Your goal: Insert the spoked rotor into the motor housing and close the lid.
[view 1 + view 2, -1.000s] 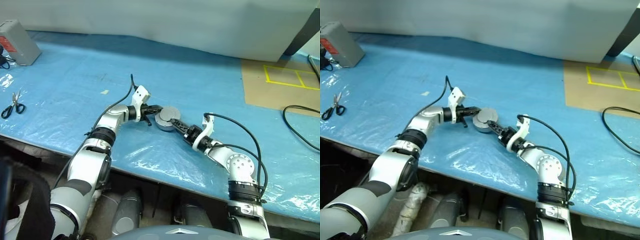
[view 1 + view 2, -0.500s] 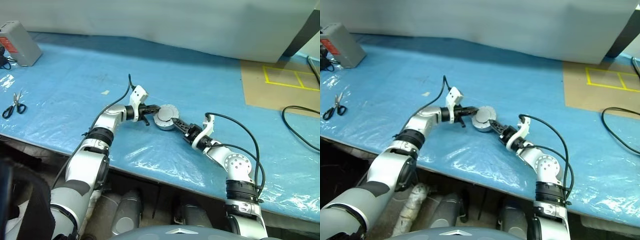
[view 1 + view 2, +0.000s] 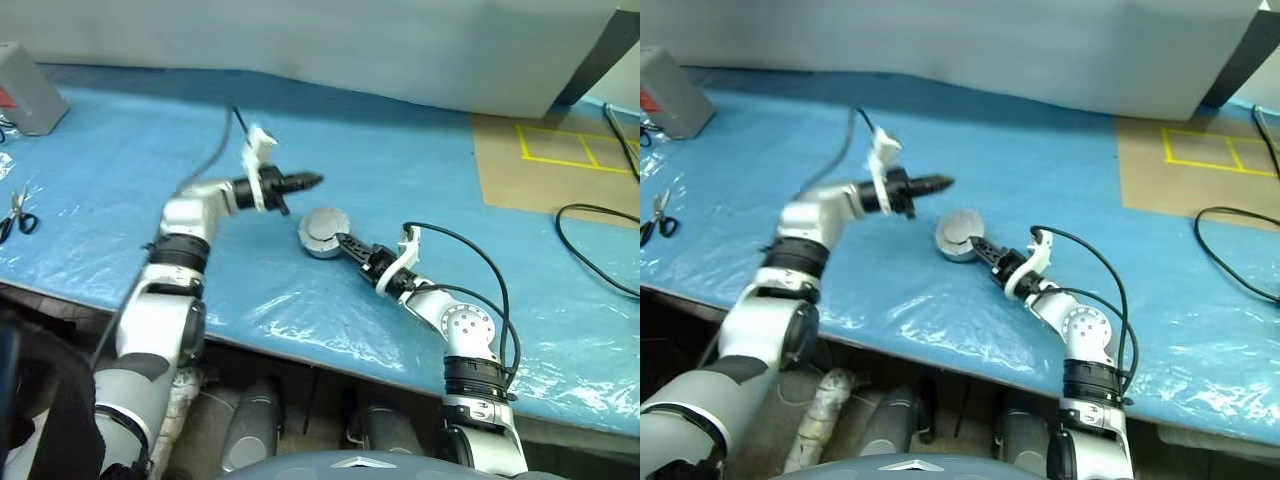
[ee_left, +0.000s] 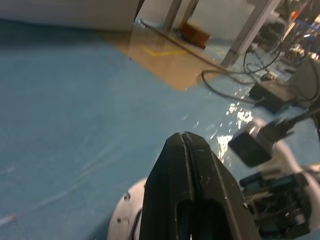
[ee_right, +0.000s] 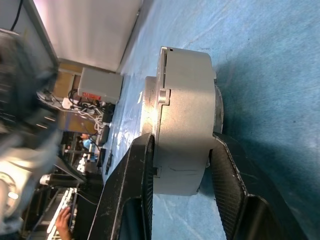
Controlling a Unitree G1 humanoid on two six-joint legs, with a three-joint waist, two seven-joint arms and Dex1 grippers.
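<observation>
A round silver metal motor housing [image 3: 324, 232], closed by its silver-grey ribbed disc lid [image 5: 150, 132], sits on the blue plastic-covered table [image 3: 420, 170] near the middle of the head views. The right gripper [image 3: 343, 241], a pair of black fingers on a white and silver arm, reaches in from about 4 o'clock of the housing and clamps it: in the right wrist view one finger [image 5: 131, 175] presses the lid face and the other presses the opposite face, so the jaws stand narrow around the assembled unit. The left gripper [image 3: 312, 180] hovers above the table at about 11 o'clock of the housing, apart from it, its black fingers pressed tight together and holding nothing; in the left wrist view they form one closed wedge [image 4: 190, 165] with the pale housing [image 4: 127, 217] just beneath. A grey box with a red label [image 3: 22, 88] stands at 10 o'clock of the housing, far off at the table's edge, and small scissors [image 3: 14, 212] lie at 9 o'clock. A brown board with yellow tape lines [image 3: 560, 160] and a black cable [image 3: 590, 245] lie at 2 to 3 o'clock.
</observation>
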